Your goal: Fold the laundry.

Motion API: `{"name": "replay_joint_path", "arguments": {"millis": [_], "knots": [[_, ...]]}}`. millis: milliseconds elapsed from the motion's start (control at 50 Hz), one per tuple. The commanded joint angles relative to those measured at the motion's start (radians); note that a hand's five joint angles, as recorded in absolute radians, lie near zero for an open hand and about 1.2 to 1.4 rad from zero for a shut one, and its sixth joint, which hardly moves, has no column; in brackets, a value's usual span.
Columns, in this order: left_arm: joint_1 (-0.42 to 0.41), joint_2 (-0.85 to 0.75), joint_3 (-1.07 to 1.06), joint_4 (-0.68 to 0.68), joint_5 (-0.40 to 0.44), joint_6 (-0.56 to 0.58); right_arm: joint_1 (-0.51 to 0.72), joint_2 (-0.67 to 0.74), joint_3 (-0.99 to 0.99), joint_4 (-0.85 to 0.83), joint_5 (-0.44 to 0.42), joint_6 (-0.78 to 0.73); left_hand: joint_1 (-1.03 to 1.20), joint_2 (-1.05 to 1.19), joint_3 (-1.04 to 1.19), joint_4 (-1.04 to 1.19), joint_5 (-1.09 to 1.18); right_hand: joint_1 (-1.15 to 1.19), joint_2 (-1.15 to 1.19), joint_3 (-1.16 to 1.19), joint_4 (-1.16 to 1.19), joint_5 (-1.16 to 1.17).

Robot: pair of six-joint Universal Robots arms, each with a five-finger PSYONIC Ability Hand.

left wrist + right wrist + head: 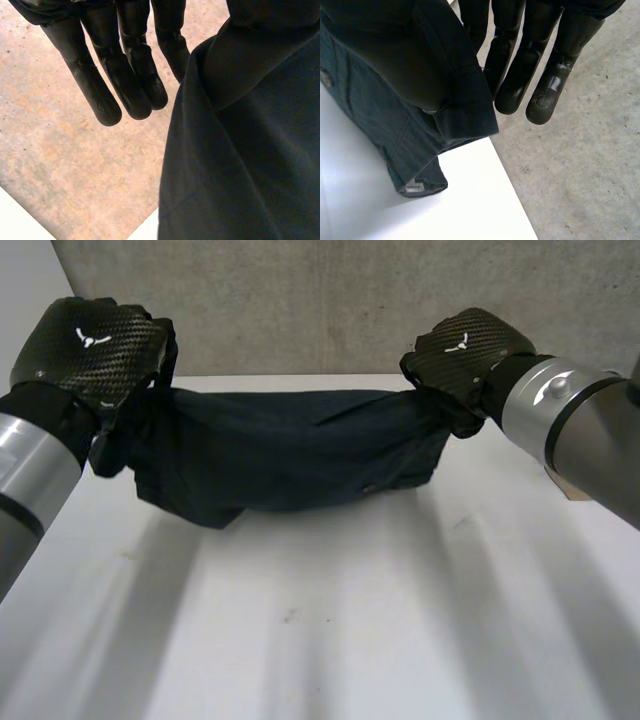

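A dark navy garment [290, 455] hangs stretched between my two hands, raised over the white table [320, 620], with its lower edge sagging close to the tabletop. My left hand [85, 345] grips its left end, and the right hand [465, 350] grips the right end. In the left wrist view, the left hand [125, 85] has straight fingers, and the cloth [250, 150] drapes from its thumb side. In the right wrist view, the right hand [540, 75] also has straight fingers, with the cloth [395, 75] pinched at the thumb and a hem hanging down.
A grey concrete wall [330, 300] stands behind the table. Concrete floor [580, 175] lies past the table's edge [510, 200] beside the right hand. Floor [75, 165] is also under the left hand.
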Motion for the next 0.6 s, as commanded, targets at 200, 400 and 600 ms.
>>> {"name": "replay_joint_path", "arguments": {"millis": [200,400,600], "knots": [[0.040,-0.516,0.272,0.050,-0.003,0.017,0.014,0.320,-0.213,0.008,0.048,0.021,0.253,0.199,0.205,0.198,0.241,0.417,0.218,0.217,0.208,0.225],[0.058,-0.603,0.606,0.512,-0.006,0.028,0.019,0.440,-0.567,-0.413,0.109,0.106,0.253,0.199,0.205,0.198,0.241,0.417,0.218,0.217,0.208,0.225],[0.046,-0.488,0.578,0.779,-0.014,0.025,0.019,0.387,-0.612,-0.689,0.125,0.106,0.253,0.199,0.205,0.198,0.241,0.417,0.218,0.217,0.208,0.225]]}}
